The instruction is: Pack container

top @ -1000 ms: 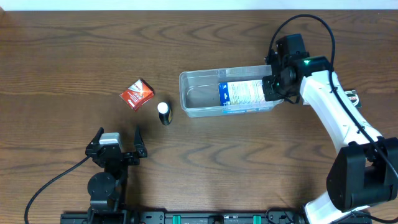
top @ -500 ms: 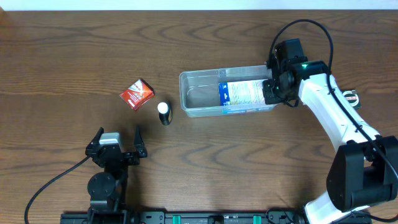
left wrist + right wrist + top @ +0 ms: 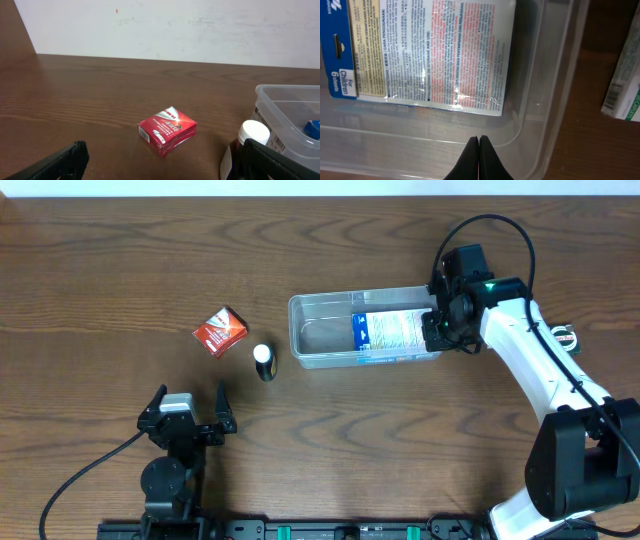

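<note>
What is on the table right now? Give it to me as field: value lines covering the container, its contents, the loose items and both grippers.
container: clear tub, mid-table, no lid on it
inside: blue carton, lying flat in the right half; left half bare
red box: on the table, left of the container
white-capped bottle: upright, between the red box and the container
left gripper: open, empty, near the front edge
right gripper: fingertips together, nothing between them, at the container's right end

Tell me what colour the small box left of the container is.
The small box is red with white print, clearest in the left wrist view.
</note>
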Available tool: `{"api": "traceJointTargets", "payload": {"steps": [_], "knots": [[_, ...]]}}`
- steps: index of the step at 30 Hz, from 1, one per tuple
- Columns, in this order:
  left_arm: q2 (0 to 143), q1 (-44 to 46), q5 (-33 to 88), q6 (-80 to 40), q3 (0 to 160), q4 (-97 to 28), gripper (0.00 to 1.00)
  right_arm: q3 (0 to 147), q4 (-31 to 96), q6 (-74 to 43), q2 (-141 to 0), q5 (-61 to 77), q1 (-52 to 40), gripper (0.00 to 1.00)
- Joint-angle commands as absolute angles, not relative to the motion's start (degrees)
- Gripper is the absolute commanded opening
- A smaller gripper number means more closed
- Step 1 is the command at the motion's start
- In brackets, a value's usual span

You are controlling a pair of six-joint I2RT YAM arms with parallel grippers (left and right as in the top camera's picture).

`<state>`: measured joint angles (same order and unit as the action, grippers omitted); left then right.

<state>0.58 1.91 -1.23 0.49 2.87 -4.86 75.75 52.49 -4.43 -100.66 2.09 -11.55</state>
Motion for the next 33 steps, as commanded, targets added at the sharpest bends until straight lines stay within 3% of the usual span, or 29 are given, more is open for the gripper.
{"api": "traceJointTargets", "payload": {"steps": [1, 14, 24, 30, 33], "knots": [[0.2, 1.5, -0.6, 1.5, 1.1, -5.7, 0.98, 75.3, 53.2, -5.3, -100.7, 3.5, -12.1, 0.01], [0.2, 1.5, -0.6, 1.5, 1.1, -5.7, 0.98, 76.7, 51.4, -5.1, -100.6, 3.3, -11.8, 0.01], [0.2, 1.5, -0.6, 1.5, 1.1, -5.7, 0.98, 93.4, 55.3, -3.6, -96.6, -4.3, -5.7, 0.02], [0.2, 1.5, -0.6, 1.5, 1.1, -5.7, 0.98, 95.1, 56.4, -3.6, -96.9, -5.8, 3.5, 0.1], [0.2, 1.5, -0.6, 1.5, 1.1, -5.7, 0.98, 93.6, 56.1, -3.6, -97.2, -5.1, 7.5, 0.25]]}}
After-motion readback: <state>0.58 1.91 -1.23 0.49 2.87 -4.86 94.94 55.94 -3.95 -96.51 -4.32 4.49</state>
